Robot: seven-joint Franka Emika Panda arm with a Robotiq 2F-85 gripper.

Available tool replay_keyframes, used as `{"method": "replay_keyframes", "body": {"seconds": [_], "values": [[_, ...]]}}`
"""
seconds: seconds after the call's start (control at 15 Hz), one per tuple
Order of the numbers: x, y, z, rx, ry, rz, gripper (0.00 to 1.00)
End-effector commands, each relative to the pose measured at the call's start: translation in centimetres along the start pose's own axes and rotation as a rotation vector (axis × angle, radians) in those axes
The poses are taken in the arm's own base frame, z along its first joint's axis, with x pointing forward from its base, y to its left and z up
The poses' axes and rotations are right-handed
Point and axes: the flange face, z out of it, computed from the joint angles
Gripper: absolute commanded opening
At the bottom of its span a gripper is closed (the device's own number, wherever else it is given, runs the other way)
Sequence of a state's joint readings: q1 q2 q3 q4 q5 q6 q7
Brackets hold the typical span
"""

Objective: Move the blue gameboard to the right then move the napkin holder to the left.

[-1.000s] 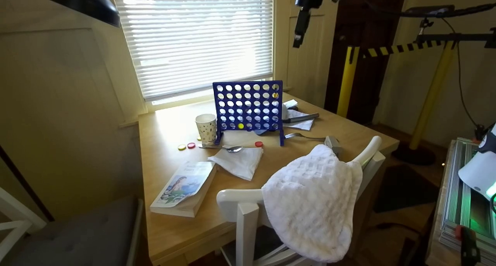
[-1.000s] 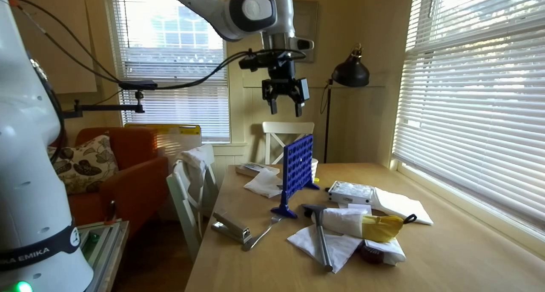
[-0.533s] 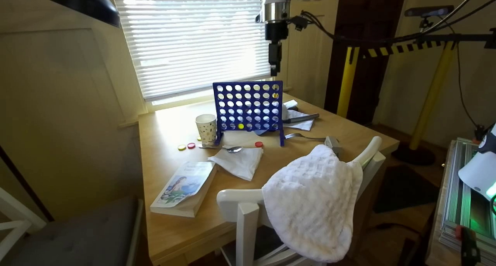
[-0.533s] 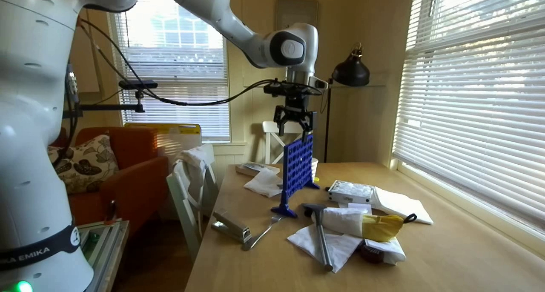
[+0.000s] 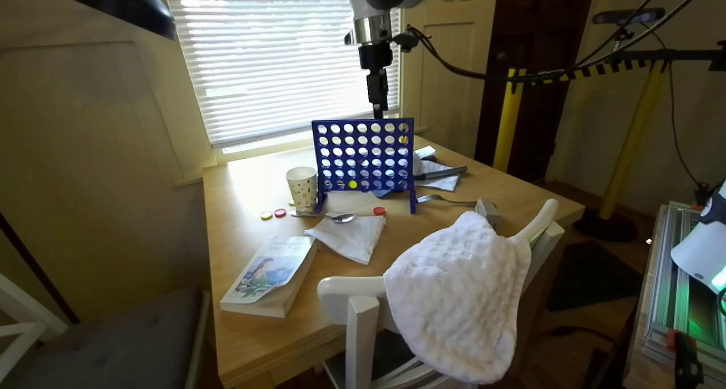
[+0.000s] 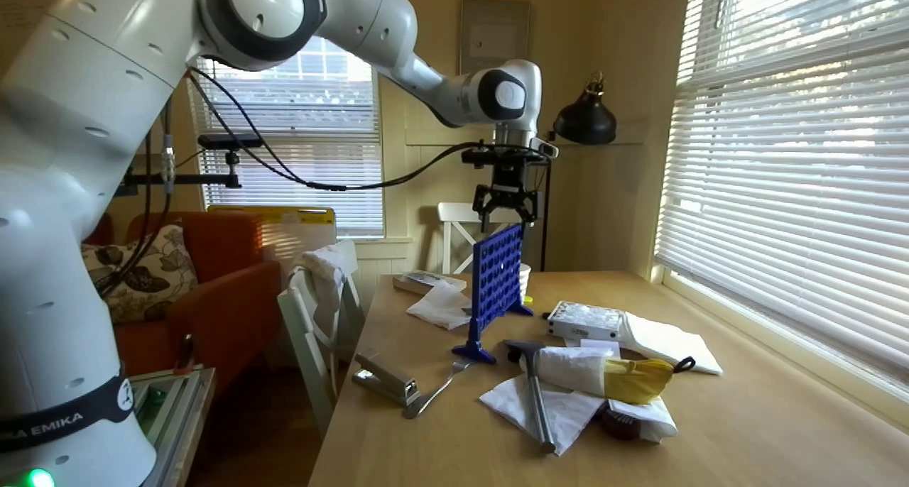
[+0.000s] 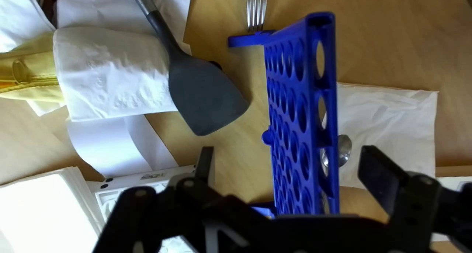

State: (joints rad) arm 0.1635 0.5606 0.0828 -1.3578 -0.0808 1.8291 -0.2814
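In an exterior view the gripper (image 5: 378,114) has just swept in, from one o'clock of the board (image 5: 369,157) to a little past twelve; the board hasn't budged, standing upright with the cup (image 5: 302,189) at its eight o'clock. The jaws stand well apart, holding nothing. In the wrist view the board's top lies between them, nearer the four-o'clock jaw, so I'd guess a grasp is coming, after some centring. What I take for the napkin holder (image 6: 584,331) must wait, near the board's four o'clock in an exterior view.

Backlit white blinds (image 6: 323,121) hang behind an orange armchair (image 6: 231,320).
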Motion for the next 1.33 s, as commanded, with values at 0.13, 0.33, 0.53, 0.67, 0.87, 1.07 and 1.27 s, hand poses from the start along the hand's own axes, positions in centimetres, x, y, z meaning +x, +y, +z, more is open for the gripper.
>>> {"method": "replay_keyframes", "body": {"seconds": [0.13,0.33,0.53,0.67,0.87,1.07,1.27], "values": [[0.8,-0.4,1.0,-0.018,-0.024,-0.035,1.00],[1.7,-1.3,2.1,-0.006,-0.028,-0.109,1.00],[2.6,-2.3,2.7,-0.046,-0.038,-0.159,1.00],[3.3,-3.2,2.7,-0.094,-0.038,-0.177,1.00],[4.2,-4.2,2.2,-0.146,-0.030,-0.217,0.72],[4.8,-4.9,2.3,-0.165,-0.029,-0.238,0.50],[5.2,-5.1,2.3,-0.172,-0.023,-0.240,0.30]]}}
